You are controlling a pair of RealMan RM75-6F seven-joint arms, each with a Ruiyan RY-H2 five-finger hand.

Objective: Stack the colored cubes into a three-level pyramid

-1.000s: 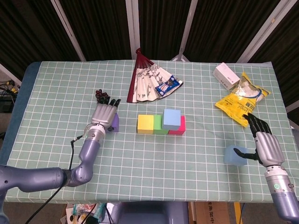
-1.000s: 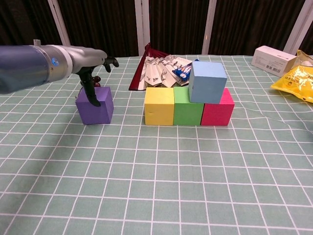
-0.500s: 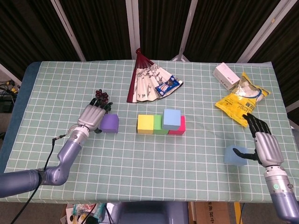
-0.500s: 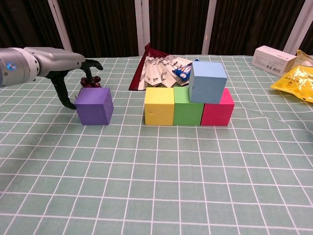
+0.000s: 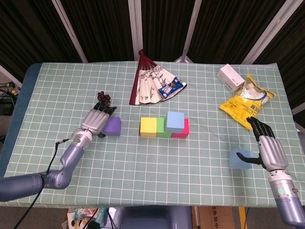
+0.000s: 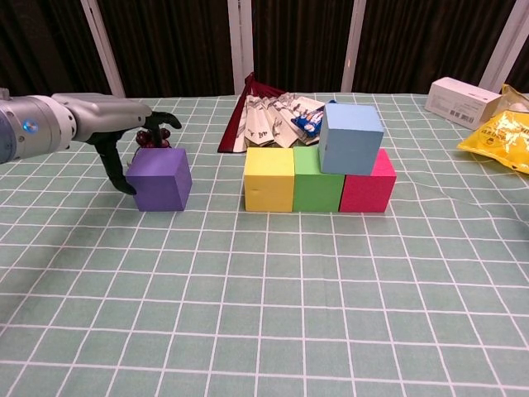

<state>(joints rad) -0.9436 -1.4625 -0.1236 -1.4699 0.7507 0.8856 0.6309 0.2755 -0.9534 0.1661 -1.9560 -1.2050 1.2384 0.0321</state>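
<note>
Left hand (image 5: 96, 122) low at the table's (image 5: 47, 95) left side, pressed to the left face of the purple cube (image 5: 112, 126); thumb down along that face in the chest view, other fingers arched over the cube's back top edge. Whether gripped or merely touched, cannot tell. Purple cube flat on the cloth, well left of the block row. Dark red berry cluster (image 5: 103, 98) just behind hand and cube.

Right hand (image 5: 268, 147) at the right front, fingers spread and extended, thumb reaching toward the pale blue cube (image 5: 240, 159) just to its left. Thumb tip overlaps the cube in the image; contact not clear. Nothing held. Seen only in the head view.

Centre of the table: yellow cube (image 6: 269, 179), green cube (image 6: 317, 179) and pink cube (image 6: 368, 185) touching in a row, left to right. Blue cube (image 6: 350, 137) on top, straddling green and pink.

Behind the row, folding fan (image 5: 151, 83) spread open, small blue packet (image 5: 171, 88) lying on it. Far right: white box (image 5: 230, 77) and, just in front of it, yellow snack bag (image 5: 246, 101).
</note>
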